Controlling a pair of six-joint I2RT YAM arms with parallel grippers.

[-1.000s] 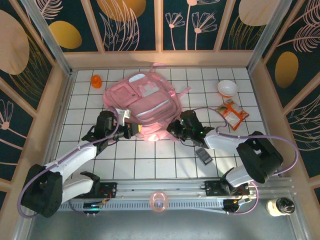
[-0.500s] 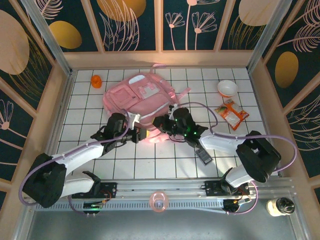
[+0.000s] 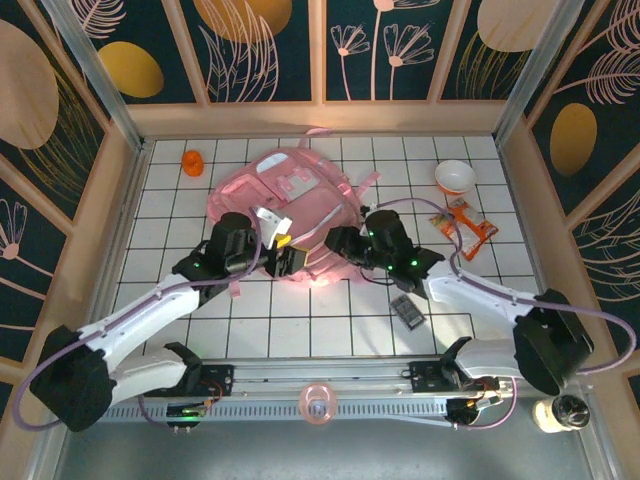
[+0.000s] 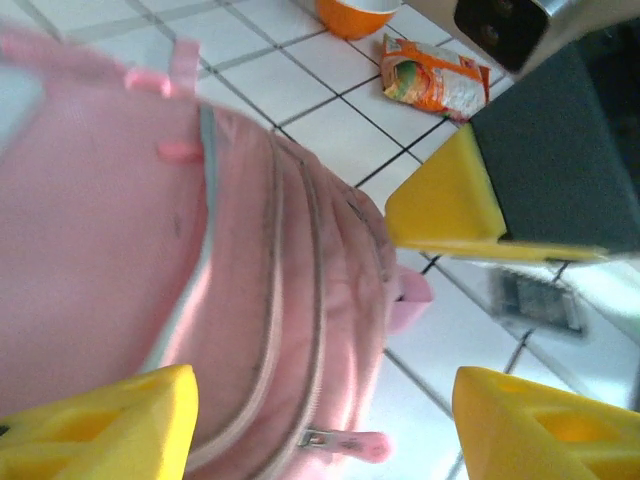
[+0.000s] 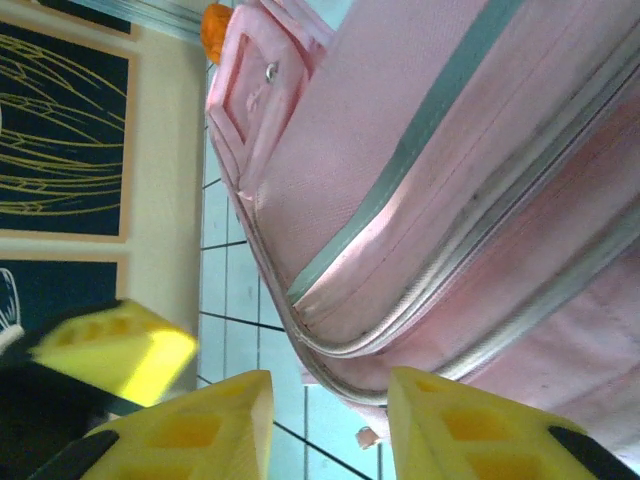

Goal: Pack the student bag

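Jaws of both grippers stand parted and empty at the near end of the student bag (image 3: 300, 195), which lies flat on the white tiled table (image 3: 330, 325).

Left gripper (image 3: 283, 255) has its yellow fingers spread wide, with the bag's (image 4: 120, 250) zippered end lying between and just beyond them. Right gripper (image 3: 338, 243) faces it from the other side with a narrower gap (image 5: 330, 400), the bag's (image 5: 430, 150) seams and zip lines just ahead of its tips. The two grippers are near each other. Well apart from the right gripper, on its outer side, sit a white bowl (image 3: 455, 177) and an orange snack packet (image 3: 466, 224). A small dark slab (image 3: 408, 311) lies behind that gripper, and an orange cup (image 3: 192, 162) stands far beyond the left one. A pink zip pull (image 4: 345, 443) rests between the left fingertips.
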